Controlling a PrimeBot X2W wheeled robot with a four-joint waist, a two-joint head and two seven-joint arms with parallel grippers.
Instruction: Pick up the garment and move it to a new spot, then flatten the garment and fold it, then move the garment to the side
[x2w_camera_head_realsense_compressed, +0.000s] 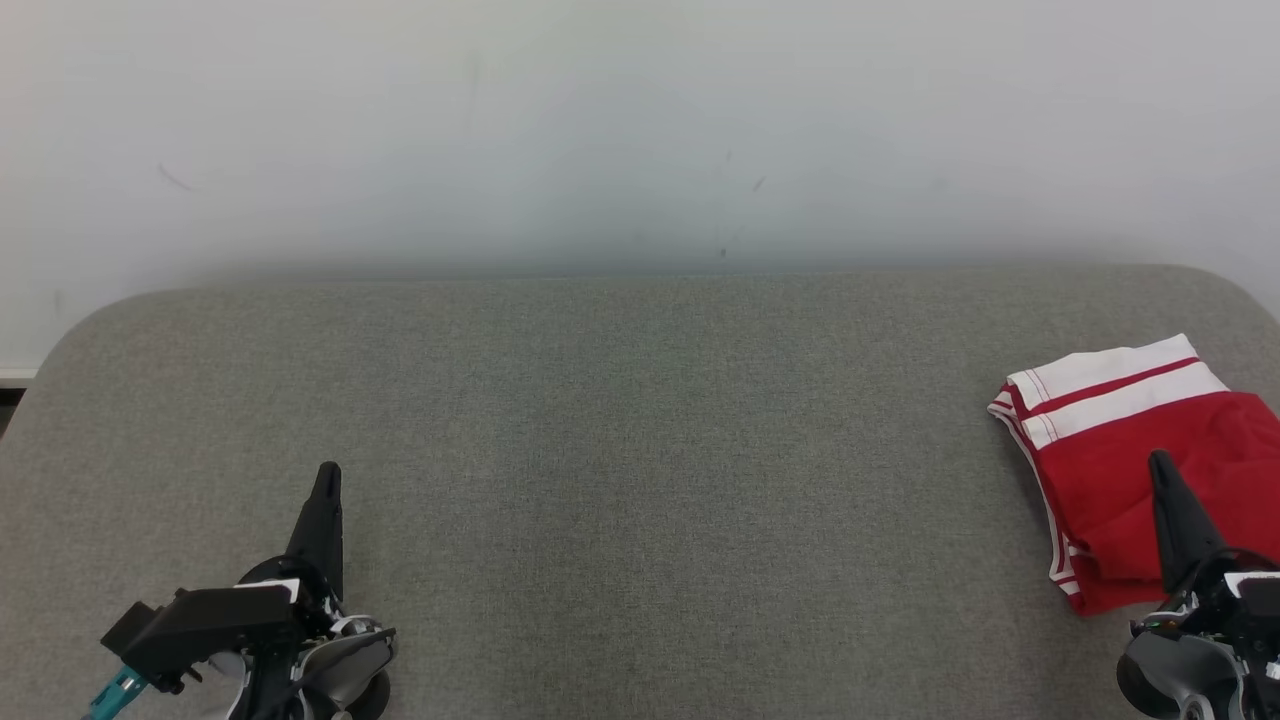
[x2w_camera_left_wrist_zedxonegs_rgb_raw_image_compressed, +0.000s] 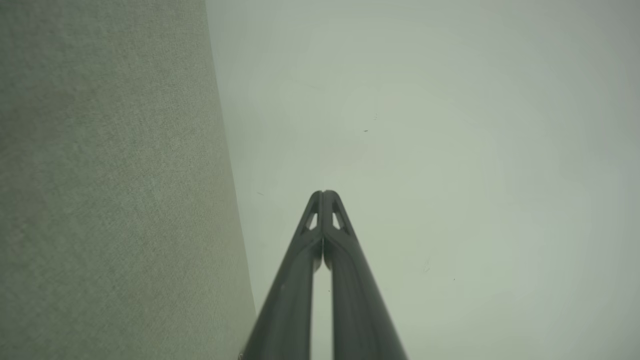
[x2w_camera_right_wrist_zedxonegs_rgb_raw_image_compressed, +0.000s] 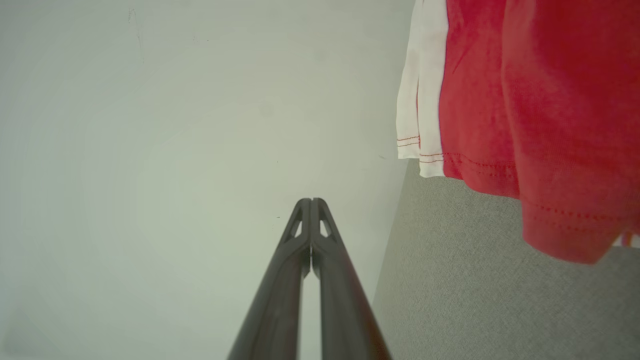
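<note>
- The folded red-and-white garment (x2w_camera_head_realsense_compressed: 1130, 470) lies at the grey bench's (x2w_camera_head_realsense_compressed: 640, 450) right edge, with wide open fabric stretching left of it.
- The left pincer (x2w_camera_head_realsense_compressed: 328, 475) is at the near left, fingers pressed together, holding nothing, pointing at the wall (x2w_camera_head_realsense_compressed: 640, 120).
- The right pincer (x2w_camera_head_realsense_compressed: 1160, 462) is likewise closed and empty, over the garment's near part.

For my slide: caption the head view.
Folded red-and-white garment lies far right on grey padded surface; left gripper, right gripper shut.
</note>
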